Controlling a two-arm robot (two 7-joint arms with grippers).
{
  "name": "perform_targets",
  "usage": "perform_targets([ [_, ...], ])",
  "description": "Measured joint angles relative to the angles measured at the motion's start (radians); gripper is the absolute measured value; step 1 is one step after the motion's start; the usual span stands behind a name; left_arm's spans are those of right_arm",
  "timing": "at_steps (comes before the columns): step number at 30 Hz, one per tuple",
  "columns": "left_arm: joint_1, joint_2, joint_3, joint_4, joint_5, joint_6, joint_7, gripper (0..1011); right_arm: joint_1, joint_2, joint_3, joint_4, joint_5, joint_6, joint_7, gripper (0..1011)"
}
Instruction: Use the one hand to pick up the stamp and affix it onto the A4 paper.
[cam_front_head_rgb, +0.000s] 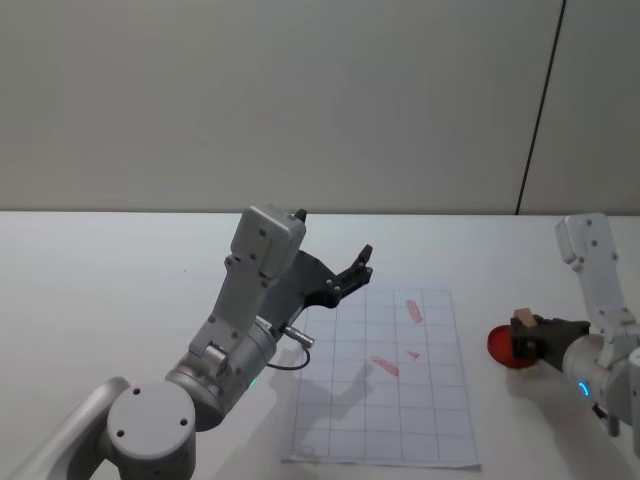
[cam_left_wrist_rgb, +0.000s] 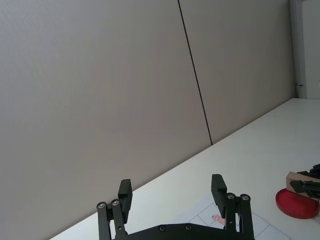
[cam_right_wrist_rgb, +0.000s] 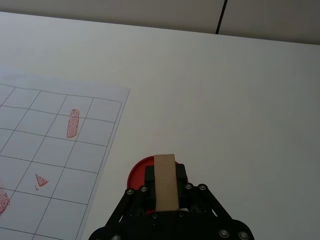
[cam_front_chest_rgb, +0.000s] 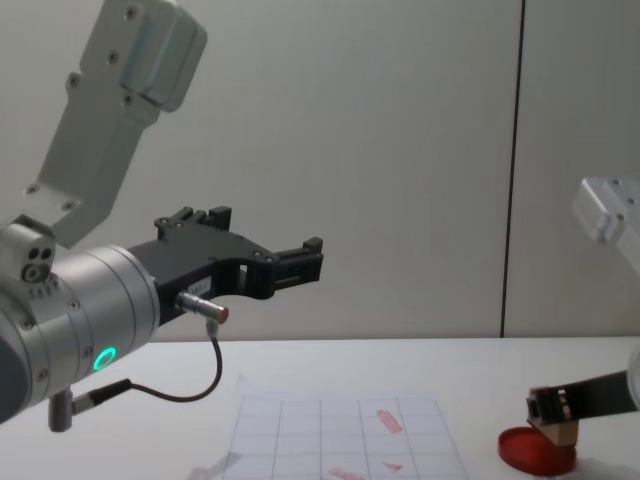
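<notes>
My right gripper (cam_front_head_rgb: 528, 338) is shut on the stamp (cam_front_head_rgb: 521, 319), a small tan wooden block, and holds it at the far edge of a flat red round dish (cam_front_head_rgb: 502, 350). The right wrist view shows the stamp (cam_right_wrist_rgb: 166, 184) clamped between the black fingers, with the dish (cam_right_wrist_rgb: 138, 170) just beyond. In the chest view the stamp (cam_front_chest_rgb: 562, 431) sits low over the dish (cam_front_chest_rgb: 527, 450); whether they touch I cannot tell. The A4 paper (cam_front_head_rgb: 400, 400), a gridded sheet with red marks, lies left of the dish. My left gripper (cam_front_head_rgb: 362, 264) hangs open and raised above the paper's far left corner.
The white table (cam_front_head_rgb: 120, 290) runs back to a grey wall with a dark vertical seam (cam_front_head_rgb: 540, 110). A cable with a silver plug (cam_front_chest_rgb: 205, 308) hangs from the left wrist. The paper's edge (cam_right_wrist_rgb: 107, 150) lies a short way from the dish.
</notes>
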Motion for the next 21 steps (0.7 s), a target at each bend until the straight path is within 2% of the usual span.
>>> perform_targets([
  [3, 0.000, 0.000, 0.000, 0.000, 0.000, 0.000, 0.000, 1002, 0.001, -0.001, -0.001, 0.002, -0.001, -0.001, 0.001, 220],
  [7, 0.000, 0.000, 0.000, 0.000, 0.000, 0.000, 0.000, 1002, 0.003, -0.002, -0.001, 0.005, -0.003, -0.001, 0.002, 297],
  [8, 0.000, 0.000, 0.000, 0.000, 0.000, 0.000, 0.000, 1002, 0.003, -0.002, -0.001, 0.005, -0.004, -0.001, 0.002, 357],
  [11, 0.000, 0.000, 0.000, 0.000, 0.000, 0.000, 0.000, 1002, 0.003, -0.002, -0.001, 0.006, -0.005, -0.002, 0.003, 419],
  [12, 0.000, 0.000, 0.000, 0.000, 0.000, 0.000, 0.000, 1002, 0.004, -0.002, -0.002, 0.007, -0.005, -0.002, 0.003, 481],
  [14, 0.000, 0.000, 0.000, 0.000, 0.000, 0.000, 0.000, 1002, 0.004, -0.002, -0.002, 0.007, -0.006, -0.002, 0.003, 521],
  [15, 0.000, 0.000, 0.000, 0.000, 0.000, 0.000, 0.000, 1002, 0.004, -0.002, -0.002, 0.008, -0.006, -0.002, 0.003, 583],
  [21, 0.000, 0.000, 0.000, 0.000, 0.000, 0.000, 0.000, 1002, 0.005, -0.003, -0.002, 0.009, -0.007, -0.003, 0.004, 763],
])
